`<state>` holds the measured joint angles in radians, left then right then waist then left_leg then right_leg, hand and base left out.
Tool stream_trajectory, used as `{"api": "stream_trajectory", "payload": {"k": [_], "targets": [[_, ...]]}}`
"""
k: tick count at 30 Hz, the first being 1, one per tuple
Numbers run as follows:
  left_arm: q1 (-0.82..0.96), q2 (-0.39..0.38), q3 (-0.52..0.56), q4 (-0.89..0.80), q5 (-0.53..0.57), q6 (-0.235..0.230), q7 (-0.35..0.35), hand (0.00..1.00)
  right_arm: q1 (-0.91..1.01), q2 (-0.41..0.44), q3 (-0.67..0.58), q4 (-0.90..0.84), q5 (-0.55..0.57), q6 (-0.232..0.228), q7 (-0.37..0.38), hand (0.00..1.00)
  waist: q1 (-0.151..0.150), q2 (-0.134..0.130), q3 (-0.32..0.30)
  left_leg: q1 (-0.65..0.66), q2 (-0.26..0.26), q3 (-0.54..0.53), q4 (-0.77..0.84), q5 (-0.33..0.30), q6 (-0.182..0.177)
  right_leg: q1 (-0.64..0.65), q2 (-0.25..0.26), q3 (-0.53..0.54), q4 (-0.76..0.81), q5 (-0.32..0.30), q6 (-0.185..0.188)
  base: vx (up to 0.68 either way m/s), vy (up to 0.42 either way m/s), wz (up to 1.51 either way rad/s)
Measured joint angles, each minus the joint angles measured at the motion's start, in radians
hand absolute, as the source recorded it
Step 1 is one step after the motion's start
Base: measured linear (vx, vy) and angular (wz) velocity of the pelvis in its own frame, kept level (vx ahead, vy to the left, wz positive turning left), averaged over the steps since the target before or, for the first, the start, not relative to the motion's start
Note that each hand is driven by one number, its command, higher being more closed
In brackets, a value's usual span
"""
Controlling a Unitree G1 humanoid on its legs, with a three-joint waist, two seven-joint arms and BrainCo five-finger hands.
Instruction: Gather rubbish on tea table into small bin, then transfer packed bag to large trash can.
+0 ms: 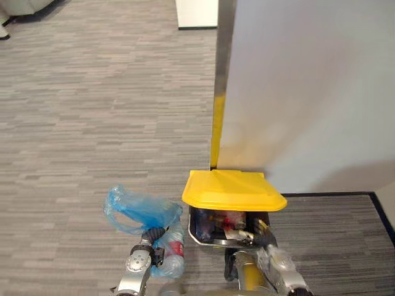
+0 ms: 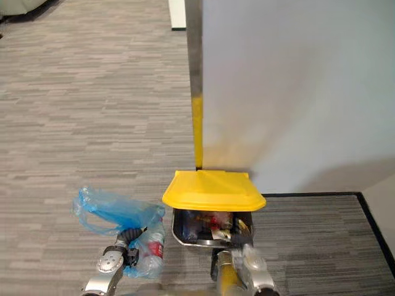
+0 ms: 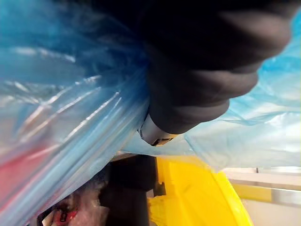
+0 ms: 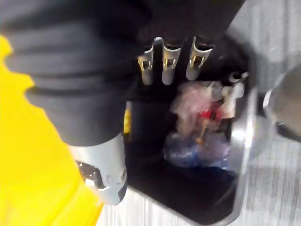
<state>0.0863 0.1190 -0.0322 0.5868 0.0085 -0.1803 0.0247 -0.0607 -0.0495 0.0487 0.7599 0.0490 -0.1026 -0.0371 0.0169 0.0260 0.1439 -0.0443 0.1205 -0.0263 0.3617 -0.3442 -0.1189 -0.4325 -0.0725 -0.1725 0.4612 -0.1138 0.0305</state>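
Bag: blue translucent plastic bag [image 1: 143, 211], crumpled, its loose top fanned out upward.
Bag contents: clear bottles packed in the lower part, one with a red label [image 1: 175, 249].
Bag position: bunched at the left hand [image 1: 153, 236], just left of the trash can's front corner; not inside it.
Trash can: dark body with a shiny metal rim [image 1: 203, 238], standing at the foot of a pale wall [image 1: 296, 92].
Lid: yellow lid [image 1: 233, 190], raised and tilted, leaving the front of the opening uncovered.
Can contents: rubbish [image 1: 229, 221] already inside, with red, clear and bluish wrappers.
Opening, right side: right hand [image 1: 264, 234] at the rim, fingers [image 4: 164, 66] straight.
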Motion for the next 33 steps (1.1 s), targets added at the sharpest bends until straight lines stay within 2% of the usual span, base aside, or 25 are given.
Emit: {"api": "stream_trajectory", "payload": {"k": [4,9,11,17,21,33], "targets": [[0.001,0.002,0.000,-0.045,-0.012,-0.001,0.010,1.00,-0.116,0.001,0.082,-0.084,0.011,-0.007,-0.007,0.00,0.027,0.002,0.052,-0.045,0.003,-0.002,0.049,-0.004,-0.002,-0.017,-0.004,-0.013,0.008,-0.002,0.003,-0.06,-0.046,0.17],[0.001,0.010,-0.008,-0.107,-0.047,-0.003,0.037,1.00,-0.280,-0.007,0.119,-0.132,0.021,-0.009,-0.032,0.00,0.034,-0.002,0.093,-0.129,0.009,-0.020,0.119,-0.024,-0.006,-0.064,0.000,-0.015,0.015,0.013,0.014,-0.08,-0.039,0.08],[-0.009,0.018,-0.021,-0.132,-0.071,-0.011,0.042,1.00,-0.341,-0.046,0.118,-0.147,0.022,-0.009,-0.052,0.00,0.055,-0.002,0.125,-0.139,0.014,-0.025,0.139,-0.031,-0.009,-0.066,0.006,-0.013,0.017,0.015,0.016,-0.02,-0.011,0.01],[-0.026,0.063,-0.028,-0.194,-0.125,-0.029,0.043,1.00,-0.534,-0.145,0.118,-0.147,0.041,0.000,-0.078,0.00,0.058,-0.006,0.176,-0.173,0.034,-0.020,0.163,-0.038,-0.016,-0.087,0.039,0.006,0.003,0.039,0.001,0.00,-0.019,-0.09],[-0.041,0.067,-0.028,-0.198,-0.135,-0.036,0.042,1.00,-0.581,-0.181,0.118,-0.146,0.041,0.000,-0.078,0.00,0.057,-0.007,0.177,-0.174,0.040,-0.020,0.161,-0.038,-0.017,-0.087,0.051,0.007,-0.004,0.046,-0.009,0.03,-0.009,-0.06],[-0.047,0.100,-0.053,-0.273,-0.156,-0.044,0.018,1.00,-0.622,-0.252,0.119,-0.082,0.063,0.004,-0.073,0.00,0.055,-0.007,0.179,-0.170,0.049,-0.033,0.160,-0.038,-0.017,-0.060,0.058,-0.007,-0.036,0.056,-0.005,-0.01,-0.006,0.03]]}}
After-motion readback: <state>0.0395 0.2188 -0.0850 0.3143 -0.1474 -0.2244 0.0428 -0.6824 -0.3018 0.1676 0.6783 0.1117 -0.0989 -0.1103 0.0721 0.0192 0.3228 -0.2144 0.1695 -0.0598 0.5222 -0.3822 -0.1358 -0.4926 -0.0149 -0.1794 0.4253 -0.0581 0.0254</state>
